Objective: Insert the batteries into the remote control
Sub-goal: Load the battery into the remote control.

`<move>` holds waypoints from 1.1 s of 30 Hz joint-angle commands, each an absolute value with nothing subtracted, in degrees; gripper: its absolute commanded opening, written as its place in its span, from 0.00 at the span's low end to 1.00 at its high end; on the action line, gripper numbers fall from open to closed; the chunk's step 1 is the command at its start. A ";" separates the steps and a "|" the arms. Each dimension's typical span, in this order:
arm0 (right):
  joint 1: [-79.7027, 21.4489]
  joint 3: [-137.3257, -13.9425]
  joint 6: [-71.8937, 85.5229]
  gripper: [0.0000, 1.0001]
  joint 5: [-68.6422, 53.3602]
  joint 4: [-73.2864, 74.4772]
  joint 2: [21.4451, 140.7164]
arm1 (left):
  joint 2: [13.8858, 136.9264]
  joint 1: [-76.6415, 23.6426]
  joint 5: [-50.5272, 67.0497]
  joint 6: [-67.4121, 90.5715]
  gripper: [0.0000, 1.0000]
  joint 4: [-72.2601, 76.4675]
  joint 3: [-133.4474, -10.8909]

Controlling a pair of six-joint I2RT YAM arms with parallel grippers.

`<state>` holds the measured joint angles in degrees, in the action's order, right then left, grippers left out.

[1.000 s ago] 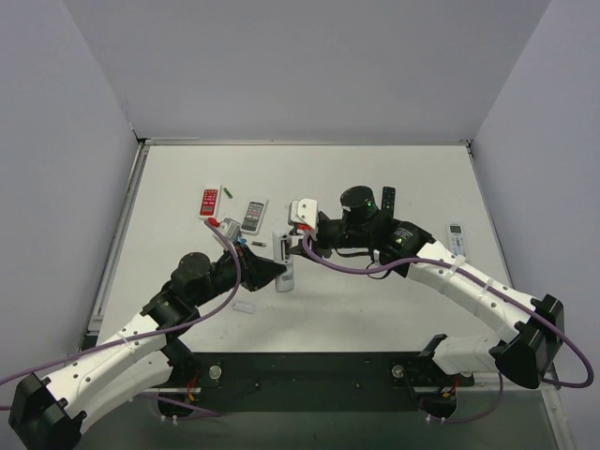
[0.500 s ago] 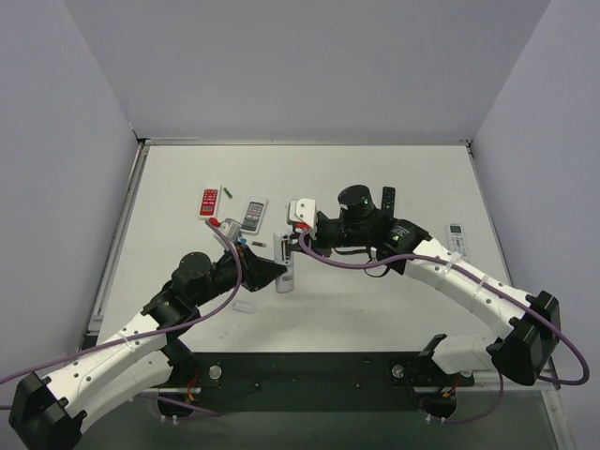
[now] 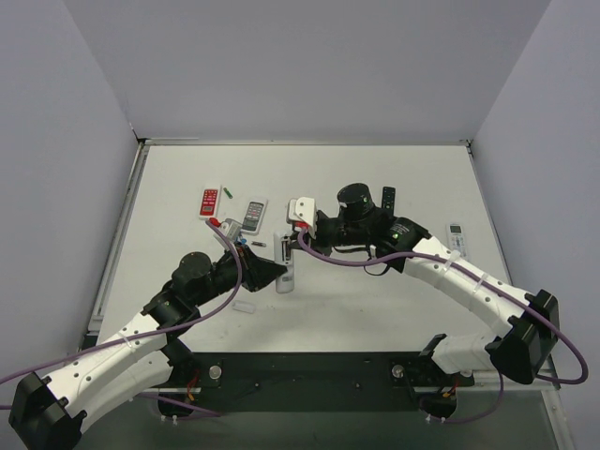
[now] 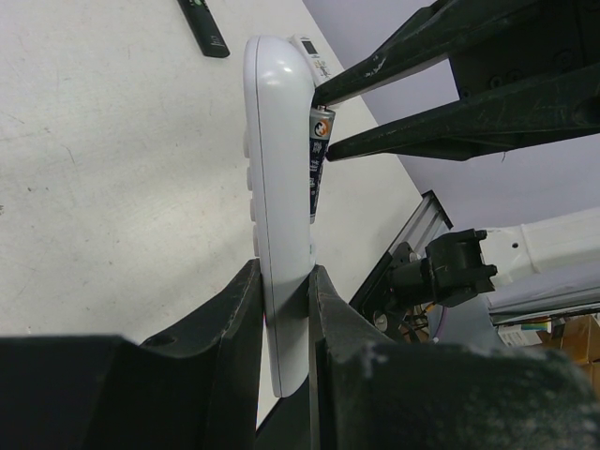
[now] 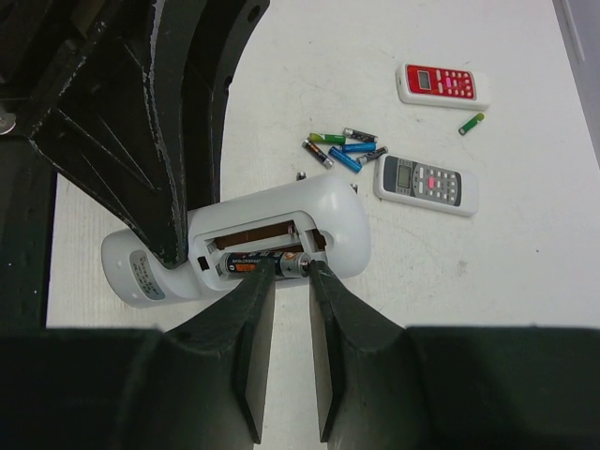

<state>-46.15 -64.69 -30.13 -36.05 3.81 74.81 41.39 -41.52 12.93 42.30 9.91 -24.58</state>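
The white remote control (image 3: pixel 284 263) is held up above the table, my left gripper (image 4: pixel 284 272) shut on its lower end. Its open battery recess faces my right gripper (image 5: pixel 292 267). One dark battery (image 5: pixel 281 263) lies in the lower slot of the recess (image 5: pixel 267 234). The right fingertips (image 5: pixel 262 274) are a narrow gap apart and rest against that battery near its plus end, not around it. In the left wrist view the same battery (image 4: pixel 317 173) shows on the remote's (image 4: pixel 279 187) right side, with the right gripper (image 4: pixel 323 124) against it. Several loose batteries (image 5: pixel 342 148) lie on the table beyond.
A red-faced white remote (image 5: pixel 442 84) and a grey remote with a display (image 5: pixel 427 183) lie behind the loose batteries, a green battery (image 5: pixel 472 123) between them. A black remote (image 3: pixel 388 199) and a small white remote (image 3: pixel 457 238) lie right. A small white cover (image 3: pixel 245 306) rests beside my left arm.
My right gripper's fingers have drawn closer together. The left arm and the remote have stayed still.
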 commanded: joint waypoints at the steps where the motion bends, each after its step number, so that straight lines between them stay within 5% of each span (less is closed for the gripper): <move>1: -46.14 -67.50 -31.73 0.17 -38.85 5.45 75.50 | 41.22 -41.48 13.97 41.75 0.00 14.06 -27.42; 33: -51.68 -65.30 -37.53 0.11 -26.99 7.12 77.34 | 42.36 -40.87 11.43 43.24 0.00 13.09 -28.39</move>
